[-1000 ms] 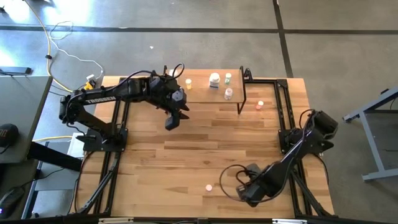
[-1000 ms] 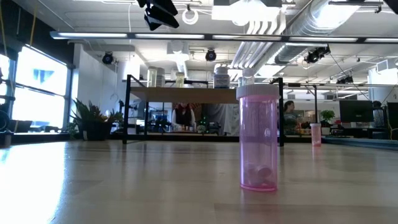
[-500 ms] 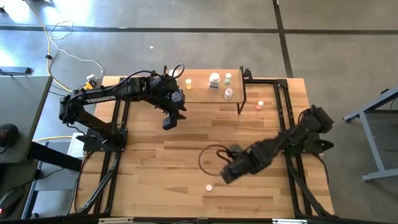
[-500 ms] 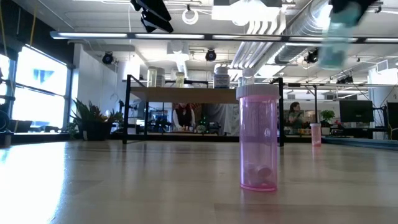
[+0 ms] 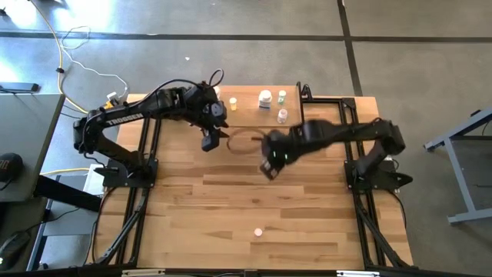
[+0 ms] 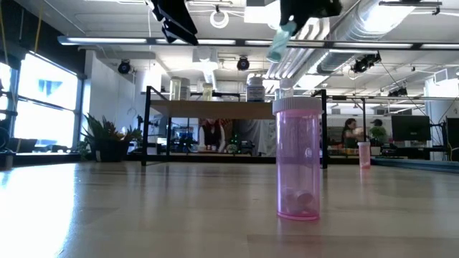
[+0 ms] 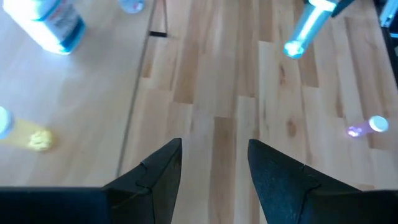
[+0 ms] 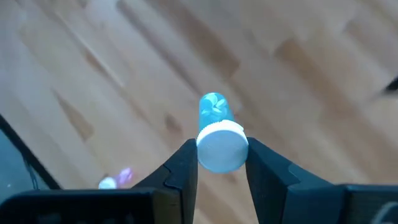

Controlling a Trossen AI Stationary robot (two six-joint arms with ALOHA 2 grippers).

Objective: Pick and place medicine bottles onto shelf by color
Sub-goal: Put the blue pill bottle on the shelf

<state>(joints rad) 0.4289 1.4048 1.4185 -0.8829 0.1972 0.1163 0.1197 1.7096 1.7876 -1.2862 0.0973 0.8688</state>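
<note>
Swung across toward shelf (image 5: 254, 115) with right gripper (image 8: 222, 163) clamping light, stiff, slippery green bottle (image 8: 217, 127) by its cap; left gripper (image 7: 214, 155) half-open, empty

Right arm: we see it now stretched across the table's middle toward the shelf (image 5: 254, 115), away from the near right corner where it sat a second ago.
Right gripper (image 5: 269, 165): raised with its green bottle (image 8: 216, 118), clamped at the white cap.
Left gripper (image 5: 207, 143): drawn back slightly toward the shelf's left end, fingers (image 7: 155, 174) parted, nothing between them.
</note>
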